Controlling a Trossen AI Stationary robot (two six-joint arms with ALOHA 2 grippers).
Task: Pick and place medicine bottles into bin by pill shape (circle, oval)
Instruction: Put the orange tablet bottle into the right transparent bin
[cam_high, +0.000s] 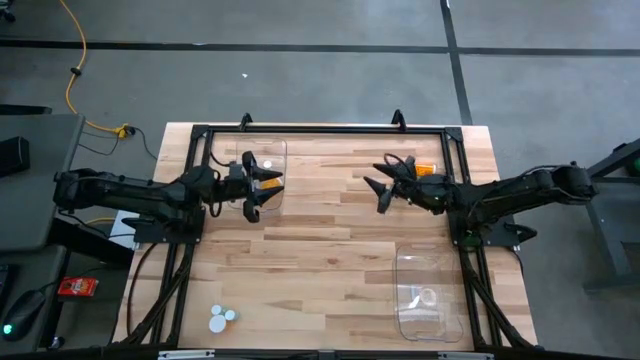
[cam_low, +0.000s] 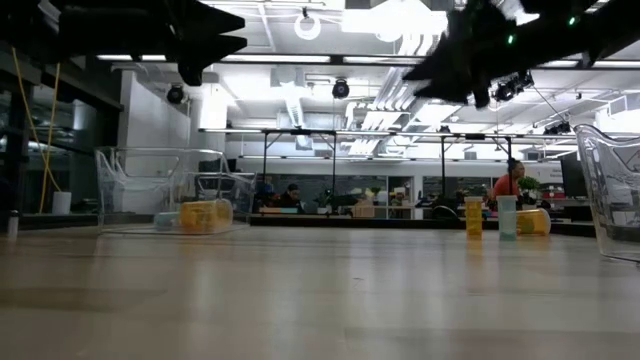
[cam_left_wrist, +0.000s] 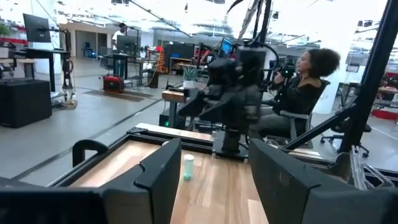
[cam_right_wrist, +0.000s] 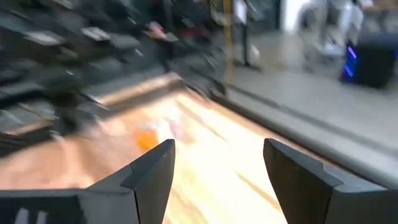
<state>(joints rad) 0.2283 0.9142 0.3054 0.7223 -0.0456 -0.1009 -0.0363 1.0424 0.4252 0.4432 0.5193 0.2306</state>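
Note:
My left gripper is open and empty above the clear bin at the table's far left; its fingers frame a small teal-tinted bottle standing on the table. A white cap shows in that bin, and the low view shows an amber bottle in it. My right gripper is open and empty, raised over the far middle of the table. An amber bottle lies beside the right arm, and an orange blur shows ahead of that gripper's fingers. Amber and pale bottles stand at the right in the low view.
A second clear bin stands at the table's near right. A few white-capped bottles stand at the near left corner. A black frame runs along the far edge. A seated person is beyond the table.

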